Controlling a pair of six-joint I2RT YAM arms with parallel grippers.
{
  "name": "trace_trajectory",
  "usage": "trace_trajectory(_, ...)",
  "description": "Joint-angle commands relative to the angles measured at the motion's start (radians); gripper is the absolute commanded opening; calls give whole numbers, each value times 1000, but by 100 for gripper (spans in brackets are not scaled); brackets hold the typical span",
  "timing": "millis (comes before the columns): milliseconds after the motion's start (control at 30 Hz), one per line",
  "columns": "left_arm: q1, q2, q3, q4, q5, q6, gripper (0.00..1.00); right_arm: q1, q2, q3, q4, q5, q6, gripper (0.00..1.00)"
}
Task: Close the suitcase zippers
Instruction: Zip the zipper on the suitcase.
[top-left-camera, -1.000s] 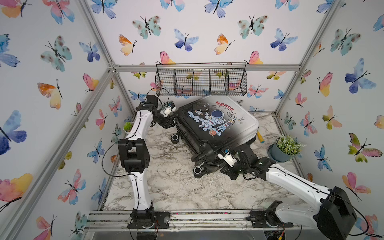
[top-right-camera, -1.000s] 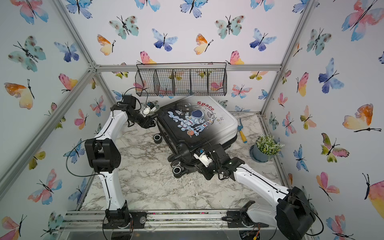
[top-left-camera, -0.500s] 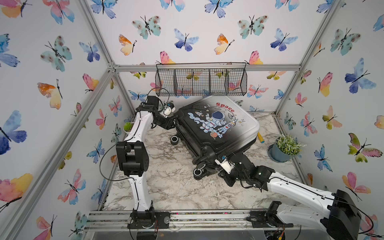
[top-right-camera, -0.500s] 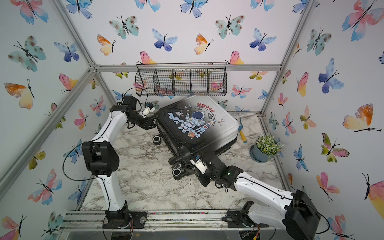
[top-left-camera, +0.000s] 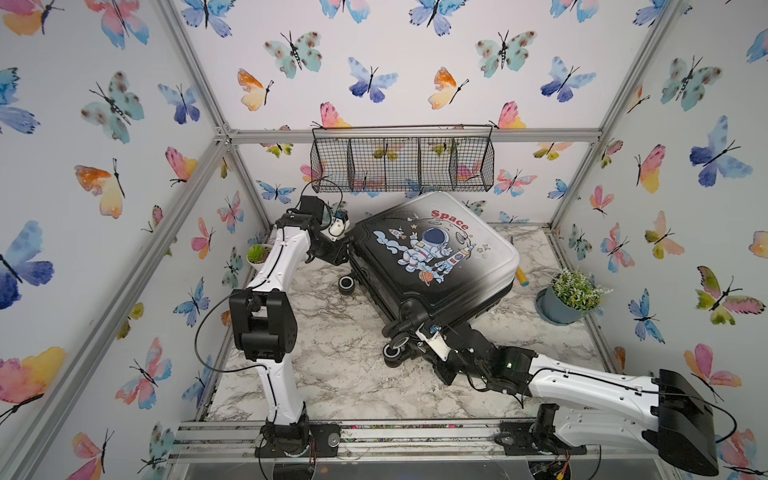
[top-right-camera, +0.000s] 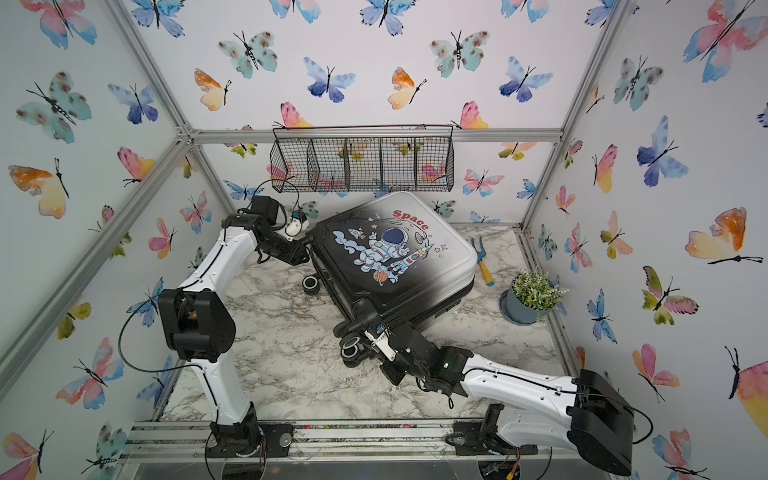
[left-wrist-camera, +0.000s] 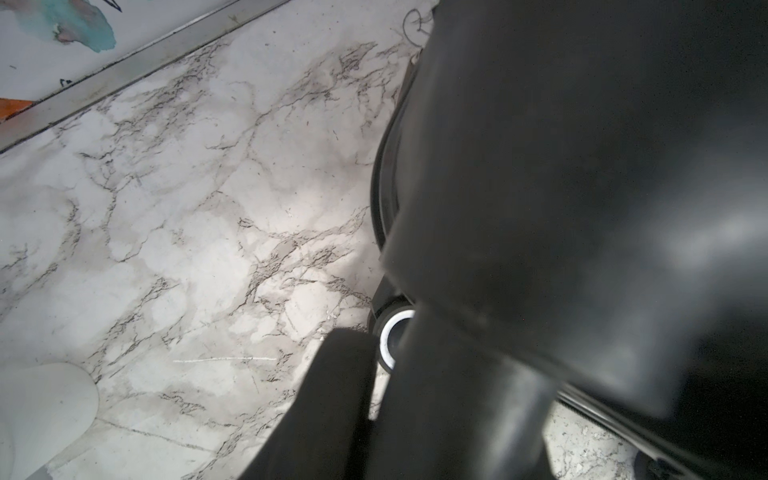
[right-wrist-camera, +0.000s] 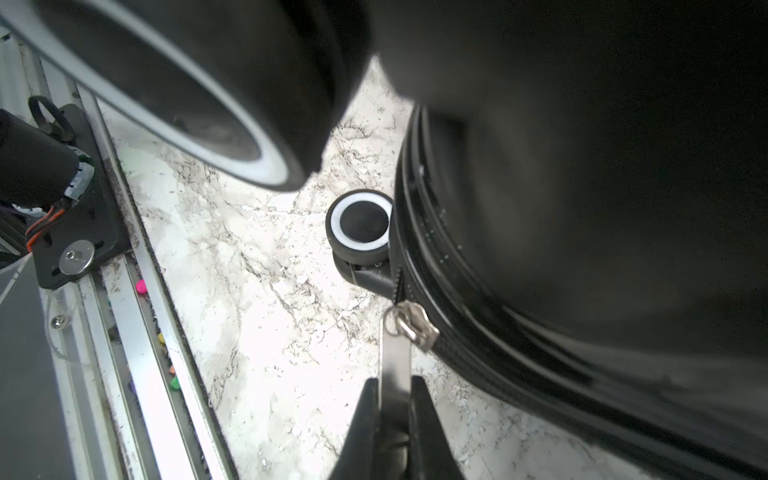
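Note:
The suitcase lies flat and askew on the marble table, astronaut print up, in both top views. My left gripper is clamped on its far-left black corner. In the left wrist view one finger shows beside the dark shell, which hides the other finger. My right gripper is at the near corner by the wheels. In the right wrist view it is shut on the flat metal pull of the zippers' slider, on the black track.
A wire basket hangs on the back wall above the suitcase. A potted plant and a yellow-handled garden fork sit at the right. A small plant stands far left. Suitcase wheels rest near the front rail.
My right gripper has slid leftwards along the near edge with the pull, to the wheeled corner. The suitcase has turned slightly. The left arm has shifted and turned slightly.

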Motion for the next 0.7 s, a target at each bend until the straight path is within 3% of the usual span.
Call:
trace_trajectory(0, -66, -119, -7, -85, 46, -281, 0, 39, -21, 105, 316, -160, 1, 2)
trace_trajectory(200, -65, -268, -104, -95, 96, -325, 0, 39, -116, 62, 336, -151, 47, 2)
trace_trajectory(367, -62, -339, -184, -81, 93, -402, 0, 40, -145, 86, 377, -213, 40, 2)
trace_trajectory(567, -59, -357, -125, -203, 74, -474, 0, 40, -170, 133, 419, -198, 65, 2)
trace_trajectory(667, -59, -393, -115, -207, 121, -550, 0, 40, -172, 178, 423, -192, 64, 2)
